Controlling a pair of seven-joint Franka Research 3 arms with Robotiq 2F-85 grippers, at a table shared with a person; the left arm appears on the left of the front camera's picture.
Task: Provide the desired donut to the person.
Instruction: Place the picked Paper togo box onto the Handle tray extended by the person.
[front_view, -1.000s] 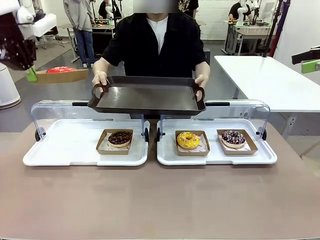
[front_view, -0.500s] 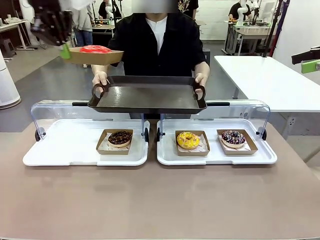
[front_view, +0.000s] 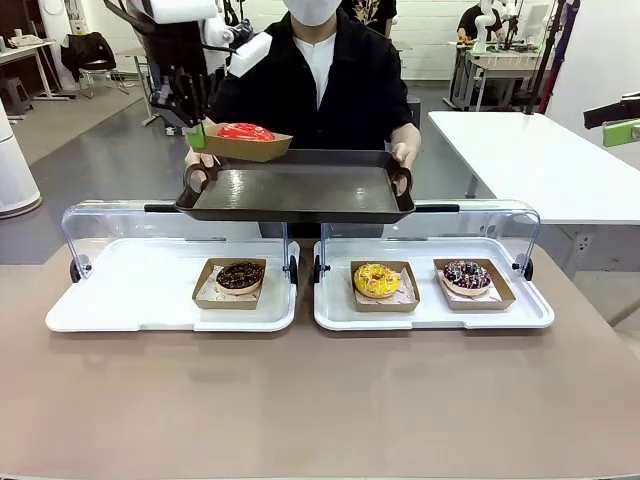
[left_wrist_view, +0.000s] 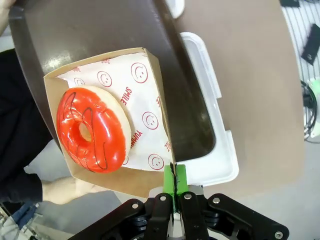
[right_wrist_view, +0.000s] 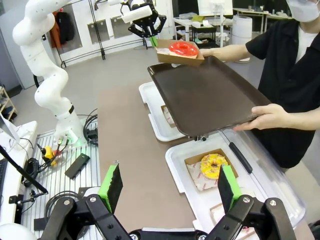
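Bright, even indoor light, seemingly from overhead. Soft shadows edge the white trays (front_view: 130, 315) on the near table (front_view: 320, 400). The dark serving tray (front_view: 300, 195) shows a dull sheen, and the red donut (left_wrist_view: 110, 135) glints. Both wrist views bend at the edges, and the far background is soft.

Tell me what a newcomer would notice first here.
The glossy red donut in its paper boat stands out, pinched at the rim by the left gripper over a corner of the dark tray the person holds out. Nearer, a chocolate donut, a yellow donut and a sprinkled donut sit in white display trays.
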